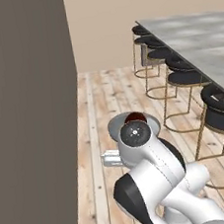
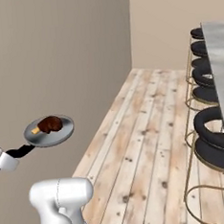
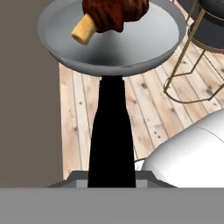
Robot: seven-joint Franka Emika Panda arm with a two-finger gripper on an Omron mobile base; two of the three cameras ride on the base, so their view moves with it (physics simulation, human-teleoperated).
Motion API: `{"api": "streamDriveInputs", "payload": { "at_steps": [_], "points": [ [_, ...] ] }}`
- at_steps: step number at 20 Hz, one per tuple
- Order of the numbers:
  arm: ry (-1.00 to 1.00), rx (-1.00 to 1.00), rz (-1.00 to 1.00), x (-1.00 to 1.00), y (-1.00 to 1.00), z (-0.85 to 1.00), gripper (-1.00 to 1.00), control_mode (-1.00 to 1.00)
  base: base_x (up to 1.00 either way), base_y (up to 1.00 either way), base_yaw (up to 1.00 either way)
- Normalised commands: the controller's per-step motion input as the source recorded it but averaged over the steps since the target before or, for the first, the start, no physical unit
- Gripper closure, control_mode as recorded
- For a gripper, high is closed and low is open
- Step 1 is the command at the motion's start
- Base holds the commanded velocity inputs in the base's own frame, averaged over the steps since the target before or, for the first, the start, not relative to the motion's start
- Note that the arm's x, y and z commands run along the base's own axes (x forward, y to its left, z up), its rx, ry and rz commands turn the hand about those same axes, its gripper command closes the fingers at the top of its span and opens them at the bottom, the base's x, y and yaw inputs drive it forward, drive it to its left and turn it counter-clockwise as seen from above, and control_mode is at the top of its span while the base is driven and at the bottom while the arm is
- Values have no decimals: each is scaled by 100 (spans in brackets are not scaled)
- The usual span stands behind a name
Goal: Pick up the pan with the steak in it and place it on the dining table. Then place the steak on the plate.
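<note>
The grey pan [image 3: 113,43] hangs level in the air over the wooden floor, with the steak [image 3: 114,13] lying in it, tan end pointing left. My gripper [image 3: 111,178] is shut on the pan's black handle [image 3: 111,131]. From the right base view the pan [image 2: 49,132] with the steak [image 2: 50,124] floats at the left near the wall, and the gripper [image 2: 13,154] holds the handle from the left. In the left base view the pan [image 1: 114,126] and steak [image 1: 134,117] peek out behind the arm. The dining table [image 1: 199,38] stands to the right. The plate is out of view.
A row of black stools with gold frames [image 1: 184,75] lines the table's near side [image 2: 211,134]. A tall brown wall [image 1: 30,119] closes the left. Between wall and stools runs a strip of wooden floor [image 2: 145,144].
</note>
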Motion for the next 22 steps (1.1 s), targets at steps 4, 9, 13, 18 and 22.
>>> {"api": "streamDriveInputs", "payload": {
  "at_steps": [4,9,13,18,22],
  "points": [
    [0,0,0,0,0,0,100,100,100,21,-4],
    [0,0,0,0,0,0,100,100,100,18,-3],
    [0,0,0,0,0,0,100,100,100,7,-6],
    [0,0,0,0,0,0,100,100,83,1,-23],
    [0,0,0,0,0,0,100,100,13,1,-48]
  ]
}}
